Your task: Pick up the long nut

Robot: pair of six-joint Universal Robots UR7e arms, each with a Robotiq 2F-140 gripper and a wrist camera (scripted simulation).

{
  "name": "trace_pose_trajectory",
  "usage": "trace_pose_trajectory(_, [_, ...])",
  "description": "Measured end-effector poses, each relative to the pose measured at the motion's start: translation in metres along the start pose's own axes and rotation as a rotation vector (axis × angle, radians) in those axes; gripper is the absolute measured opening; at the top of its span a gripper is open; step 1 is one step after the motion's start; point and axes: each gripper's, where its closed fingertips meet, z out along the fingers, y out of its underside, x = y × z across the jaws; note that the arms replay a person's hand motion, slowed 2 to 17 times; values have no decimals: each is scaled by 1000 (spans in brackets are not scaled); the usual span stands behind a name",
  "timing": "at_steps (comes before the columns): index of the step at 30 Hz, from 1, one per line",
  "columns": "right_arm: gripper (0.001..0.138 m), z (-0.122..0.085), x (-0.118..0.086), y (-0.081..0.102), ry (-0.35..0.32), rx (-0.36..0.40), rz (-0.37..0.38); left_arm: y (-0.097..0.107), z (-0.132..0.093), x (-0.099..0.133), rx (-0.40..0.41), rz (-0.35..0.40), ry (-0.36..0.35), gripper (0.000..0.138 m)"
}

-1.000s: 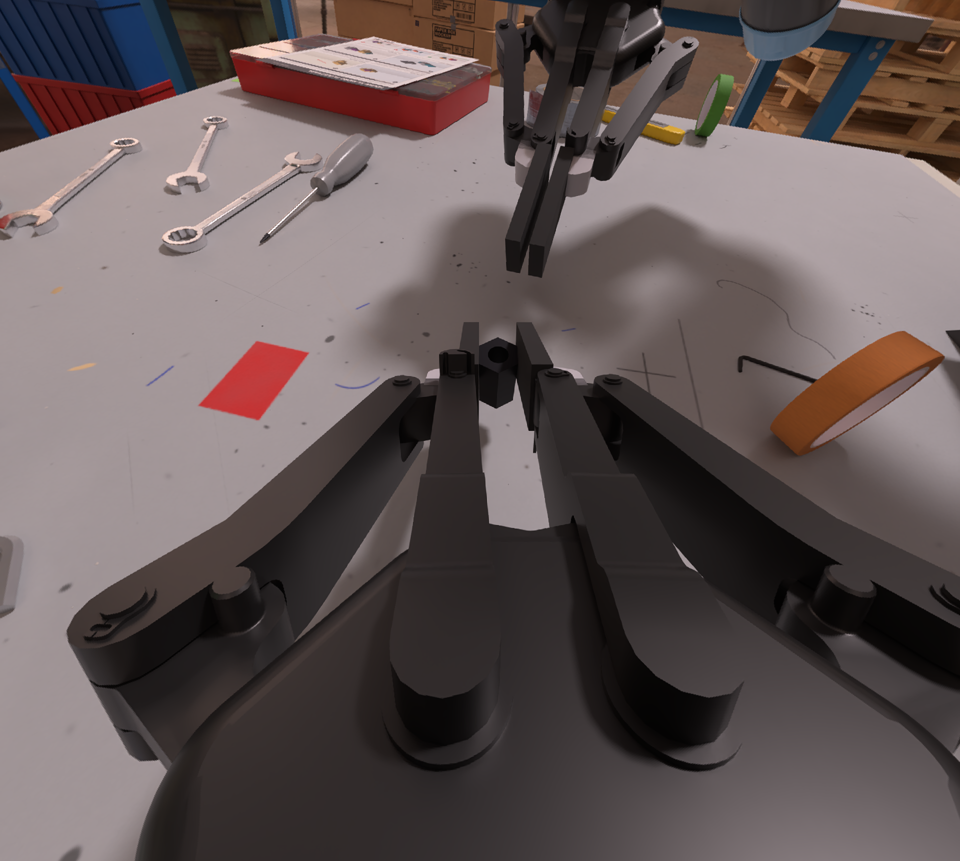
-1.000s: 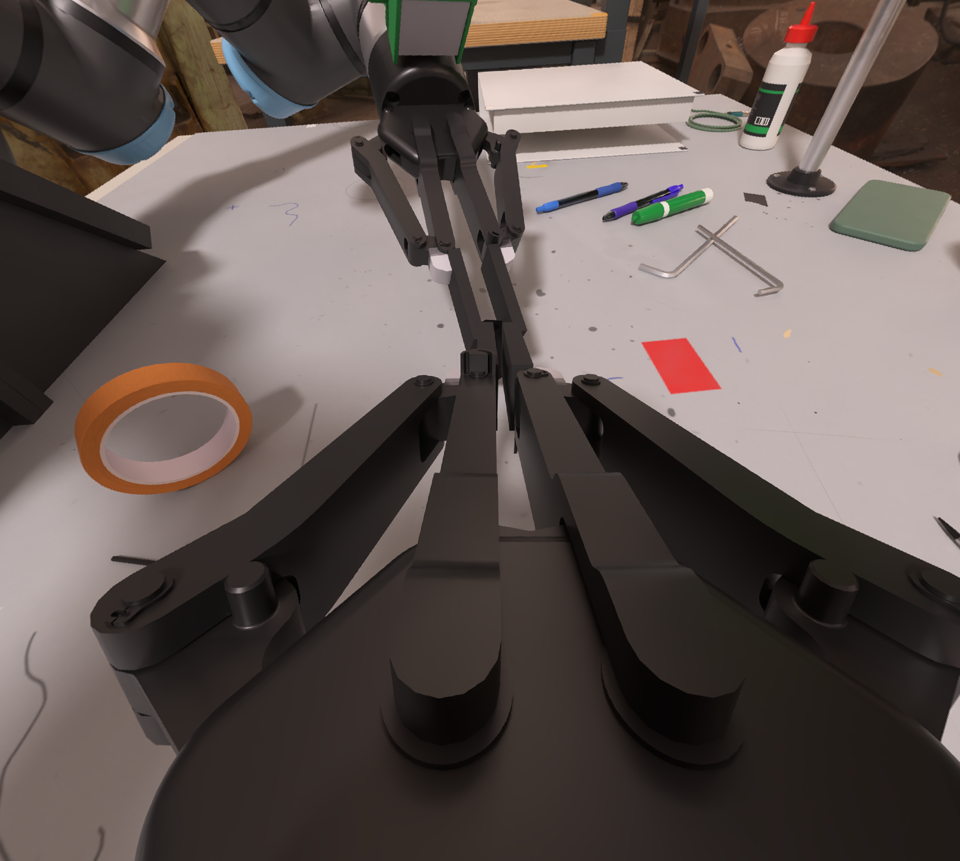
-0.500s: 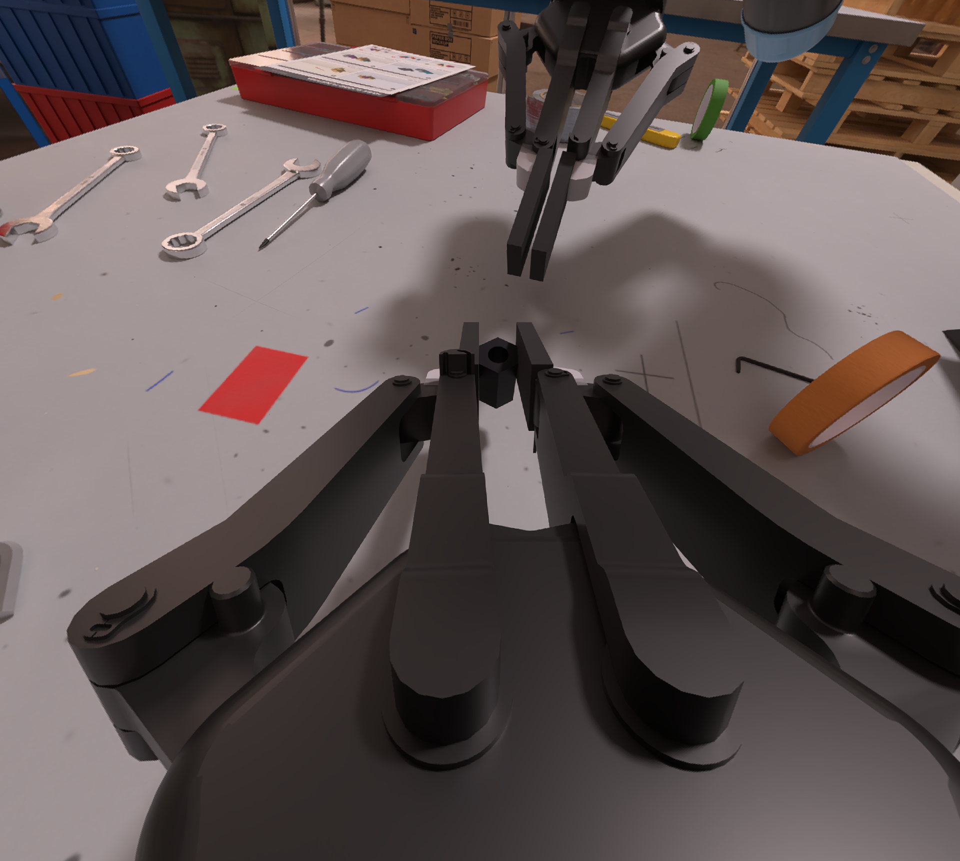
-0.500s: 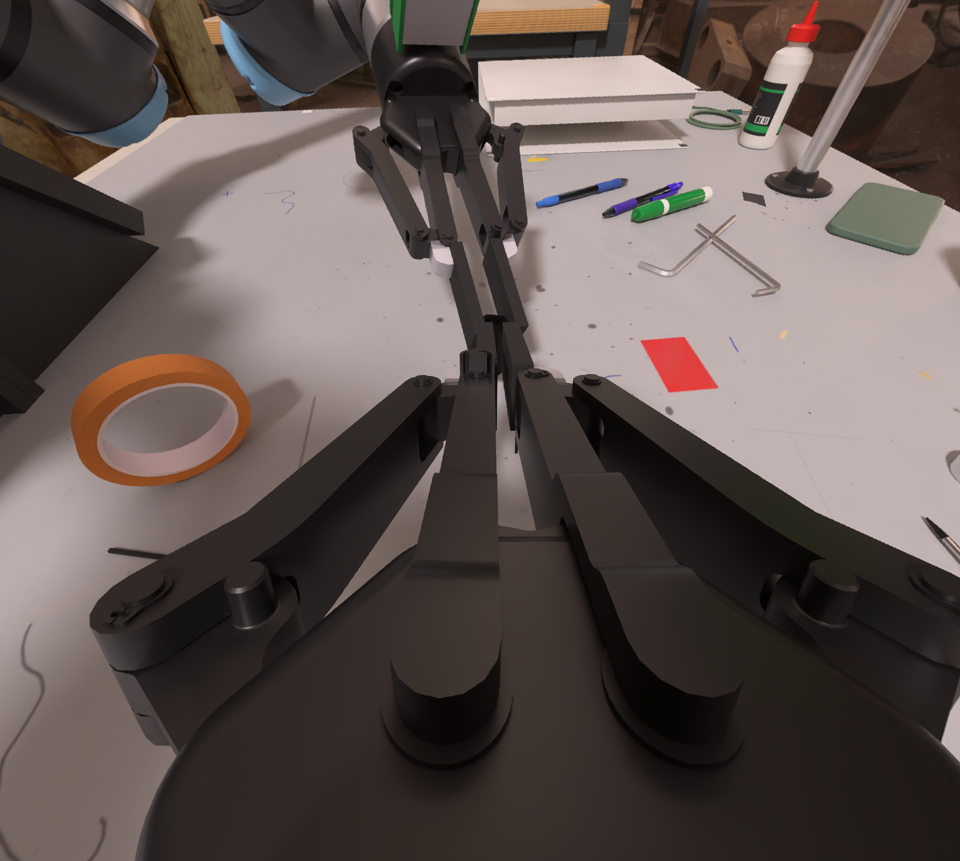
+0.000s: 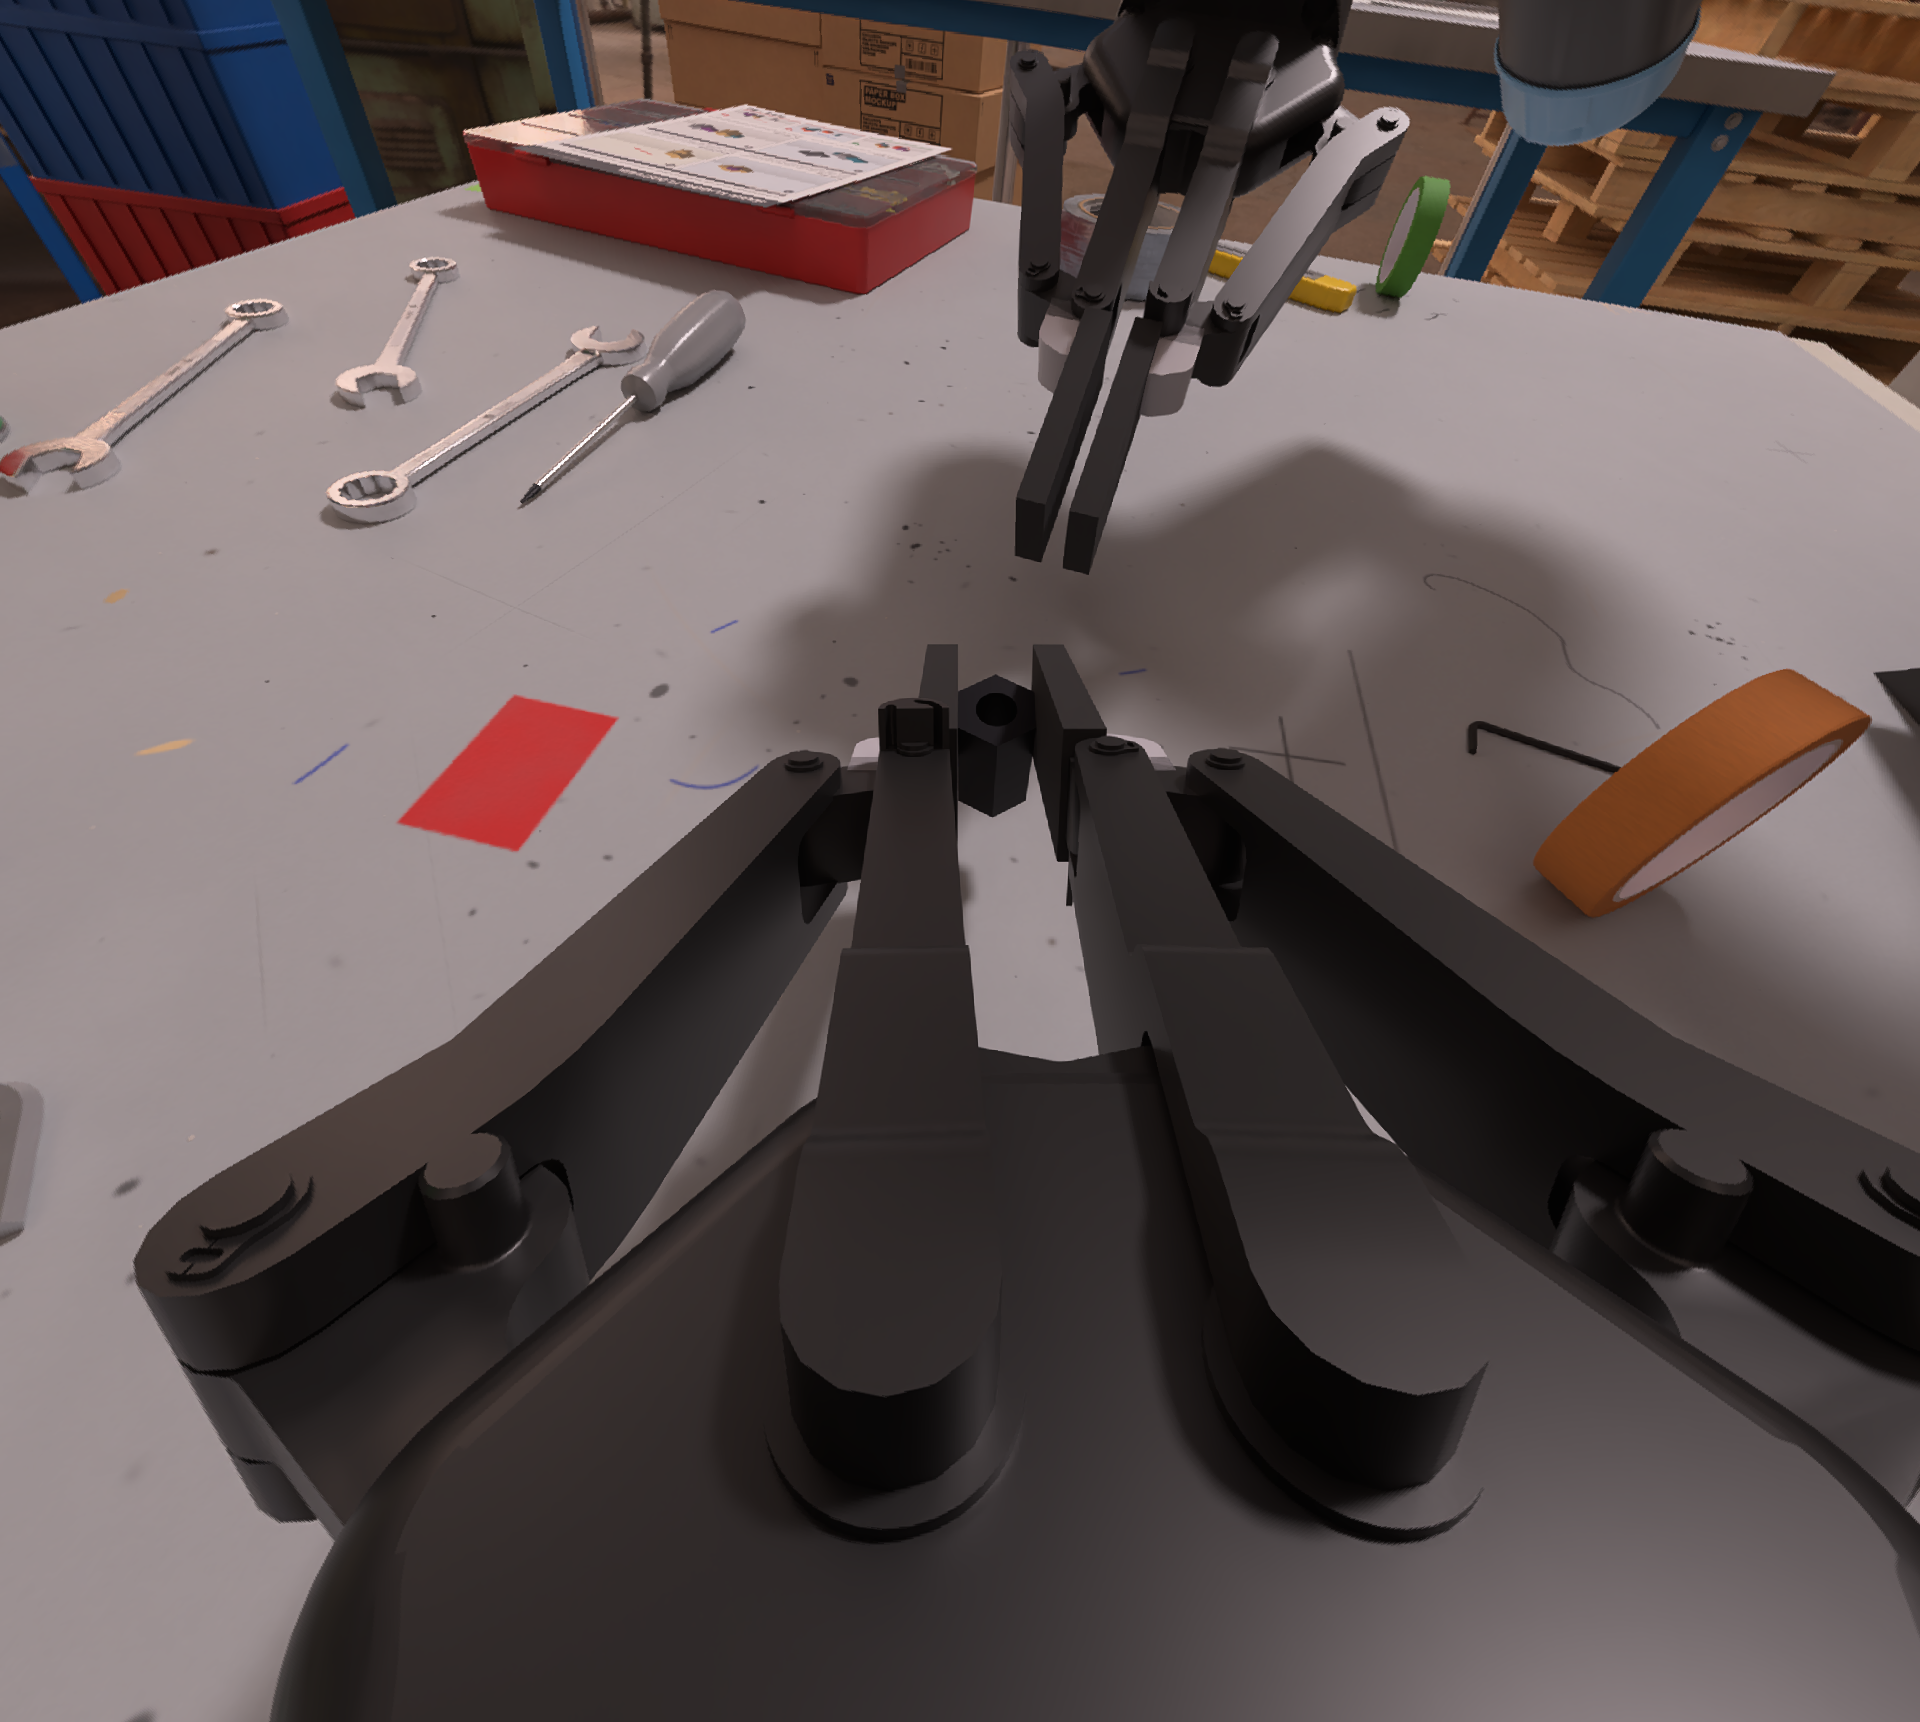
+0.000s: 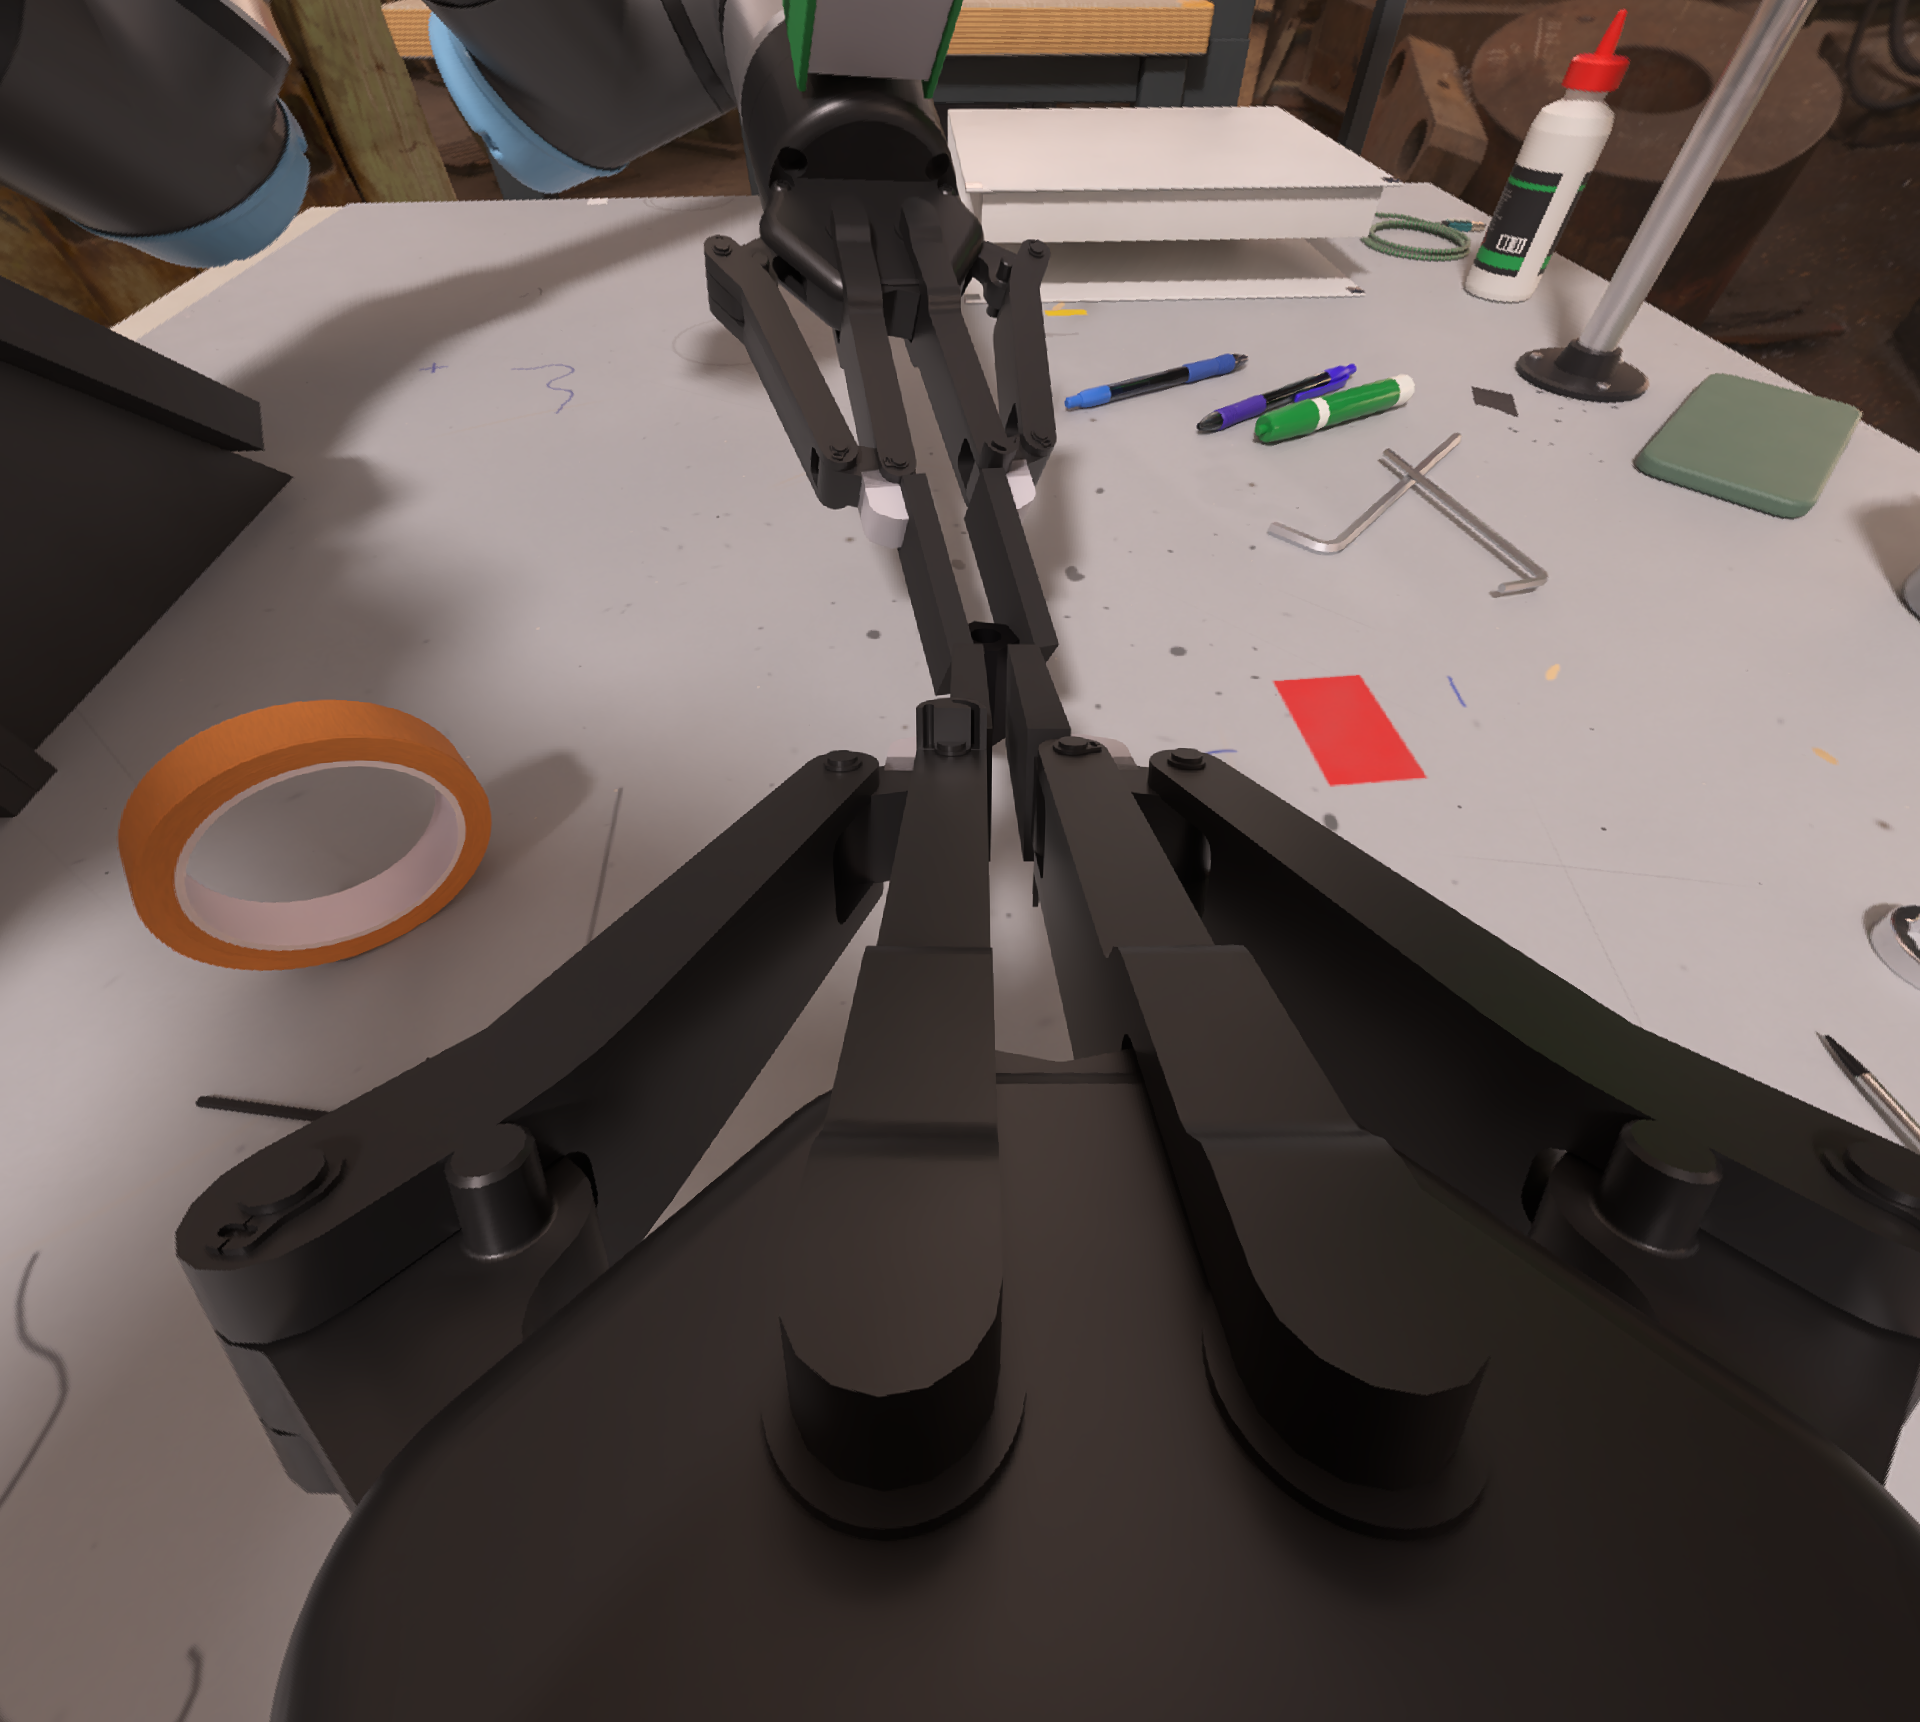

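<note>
Little has shifted: the left gripper (image 5: 995, 685) still clamps the long nut (image 5: 992, 742), apparently clear of the table (image 5: 312, 945); the right gripper (image 5: 1051, 542) hovers clenched, empty. Pickup looks nearly done.

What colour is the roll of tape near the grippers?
Orange, with a pale inner ring; the right wrist view shows it best.

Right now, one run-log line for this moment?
left gripper: shut on long nut | nut: clear of table | right gripper: shut, empty, opposite
</note>
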Motion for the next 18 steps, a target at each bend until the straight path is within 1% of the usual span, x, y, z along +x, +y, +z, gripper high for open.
trace_pose_trajectory(13, [6, 0, 1, 0, 44, -15, -29, 0, 0, 0, 1, 0, -4, 19])
trace_pose_trajectory(18, [7, 0, 1, -1, 65, -18, -50, 0, 0, 0, -1, 4, -3, 19])
